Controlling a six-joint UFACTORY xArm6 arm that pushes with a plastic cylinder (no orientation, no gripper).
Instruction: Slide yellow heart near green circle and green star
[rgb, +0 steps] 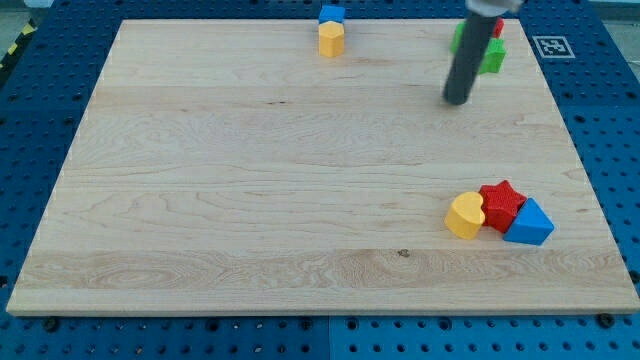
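Note:
The yellow heart (465, 216) lies at the view's lower right, touching a red star (502, 205). A green block (492, 57), with a shape I cannot make out, sits at the view's top right. A sliver of a second green block (456, 38) shows just left of the rod, mostly hidden by it. My tip (457, 100) rests on the board below and left of the green blocks. It is far above the yellow heart and touches no block.
A blue triangle (530, 224) touches the red star's right side. A red block (496, 27) sits above the green block. A blue block (331, 14) and a yellow block (331, 40) stand together at the top centre. The wooden board (250, 200) ends near the blocks on the right.

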